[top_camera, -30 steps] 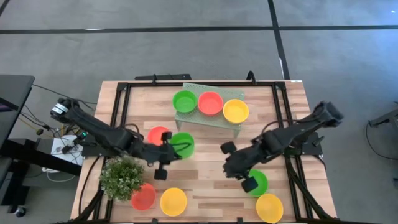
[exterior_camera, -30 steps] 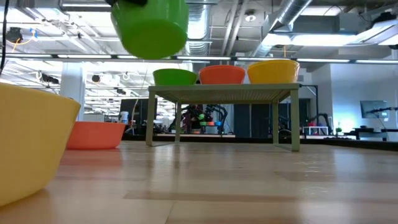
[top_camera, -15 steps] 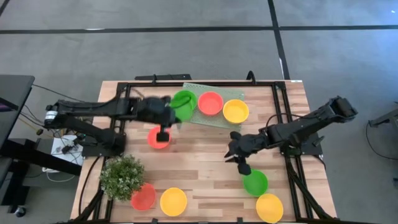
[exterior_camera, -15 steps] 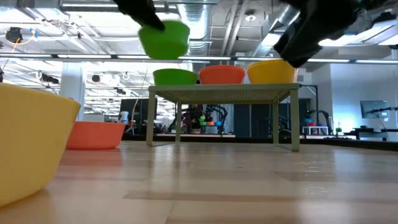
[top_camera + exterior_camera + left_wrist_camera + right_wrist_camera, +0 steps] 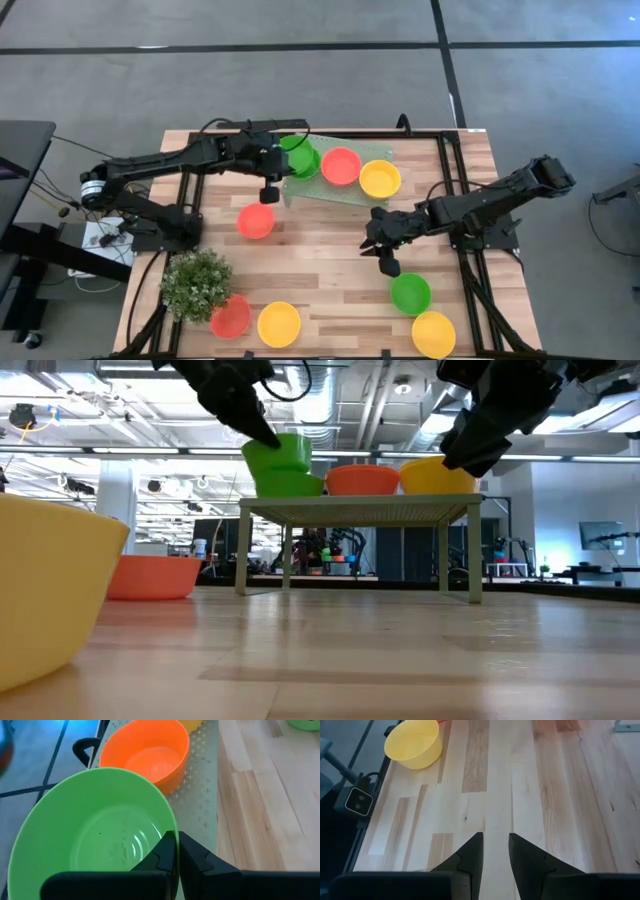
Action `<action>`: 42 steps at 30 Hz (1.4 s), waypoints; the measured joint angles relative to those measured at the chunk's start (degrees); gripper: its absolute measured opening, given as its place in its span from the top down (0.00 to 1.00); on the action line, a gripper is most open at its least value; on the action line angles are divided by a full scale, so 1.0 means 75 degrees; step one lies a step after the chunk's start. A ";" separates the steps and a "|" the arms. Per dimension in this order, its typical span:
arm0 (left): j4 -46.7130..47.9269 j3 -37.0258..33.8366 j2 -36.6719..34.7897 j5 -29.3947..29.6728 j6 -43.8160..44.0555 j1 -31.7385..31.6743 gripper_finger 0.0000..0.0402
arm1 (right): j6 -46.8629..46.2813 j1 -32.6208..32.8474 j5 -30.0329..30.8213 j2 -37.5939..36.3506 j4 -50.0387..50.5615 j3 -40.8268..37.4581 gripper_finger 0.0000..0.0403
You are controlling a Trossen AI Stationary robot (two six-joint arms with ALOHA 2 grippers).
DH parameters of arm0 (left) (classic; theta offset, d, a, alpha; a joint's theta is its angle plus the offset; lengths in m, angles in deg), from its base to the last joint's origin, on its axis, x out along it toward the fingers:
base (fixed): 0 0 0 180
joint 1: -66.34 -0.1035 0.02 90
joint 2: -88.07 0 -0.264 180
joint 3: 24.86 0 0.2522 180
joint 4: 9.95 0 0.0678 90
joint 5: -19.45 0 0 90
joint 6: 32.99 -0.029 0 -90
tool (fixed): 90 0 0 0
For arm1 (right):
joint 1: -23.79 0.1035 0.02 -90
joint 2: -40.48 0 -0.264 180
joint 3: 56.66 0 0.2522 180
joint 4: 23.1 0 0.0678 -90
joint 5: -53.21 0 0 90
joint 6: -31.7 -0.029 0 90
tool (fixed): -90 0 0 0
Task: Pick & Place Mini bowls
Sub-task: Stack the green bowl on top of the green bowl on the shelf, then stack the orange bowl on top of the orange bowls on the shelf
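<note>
My left gripper (image 5: 176, 851) was pinched shut on the rim of a green mini bowl (image 5: 95, 835), holding it tilted over the second green bowl (image 5: 290, 484) at the end of the pale green perforated rack (image 5: 335, 187). Just beside it on the rack sat an orange-red bowl (image 5: 341, 165), then a yellow bowl (image 5: 379, 178). My right gripper (image 5: 495, 849) hung above the wooden table (image 5: 320, 260) mid-board, fingers a narrow gap apart and holding nothing. Near it lay another green bowl (image 5: 410, 293); a red bowl (image 5: 256, 220) lay on the table near the rack, and a bushy plant (image 5: 197, 284) stood near the front edge.
</note>
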 joint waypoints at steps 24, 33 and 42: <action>-0.0410 -0.0044 0.0506 0.0033 -0.0208 0.0006 0.92 | 0.0026 0.0000 -0.0002 0.0003 -0.0001 0.0000 0.78; -0.0486 -0.0044 0.0509 0.0441 -0.0193 0.0062 0.78 | 0.0026 0.0000 -0.0002 0.0006 -0.0008 0.0000 0.78; -0.0860 -0.0045 0.0346 0.1182 -0.0190 0.1041 0.66 | 0.0026 0.0000 -0.0002 0.0009 -0.0610 0.0000 0.78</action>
